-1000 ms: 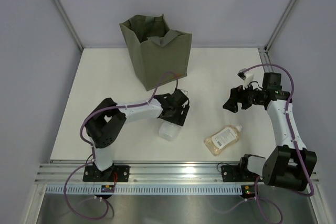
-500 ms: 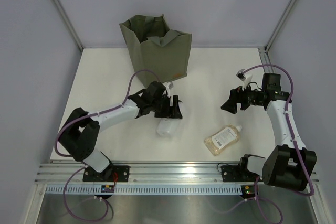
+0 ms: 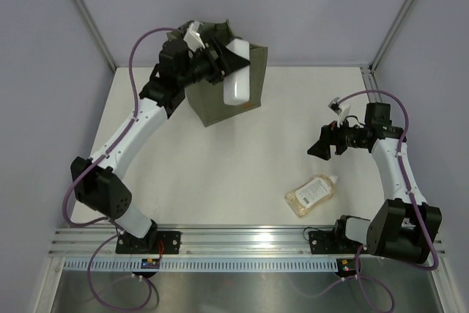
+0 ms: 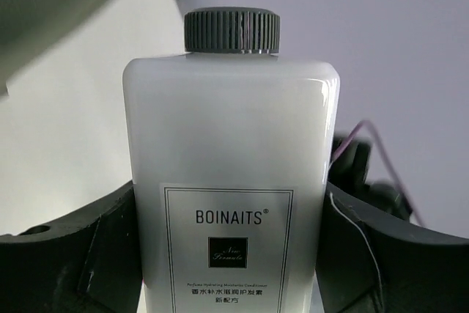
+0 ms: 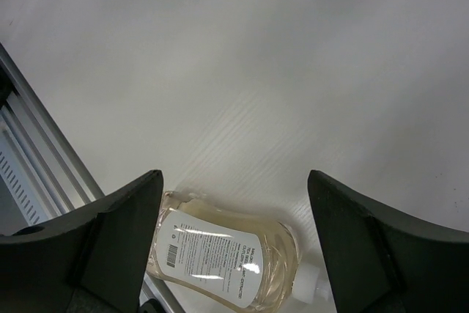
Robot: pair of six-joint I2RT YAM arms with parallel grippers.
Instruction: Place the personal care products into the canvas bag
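White bottle (image 3: 237,82): pinched between left gripper (image 3: 218,71) fingers above bag (image 3: 212,104), table (image 3: 183,174) far edge. Step: drop-off. Next: lower, release inside. Amber bottle (image 3: 311,194): near front edge, under right gripper (image 3: 322,144), fingers spread, empty.

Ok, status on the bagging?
Left gripper shut on white bottle, held up at the bag mouth. Right gripper open, hovering near amber bottle on table. Nothing in the way.

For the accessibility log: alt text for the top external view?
The left gripper holds a white bottle over the olive canvas bag at the far side of the table. Open right gripper hangs near an amber bottle lying flat.
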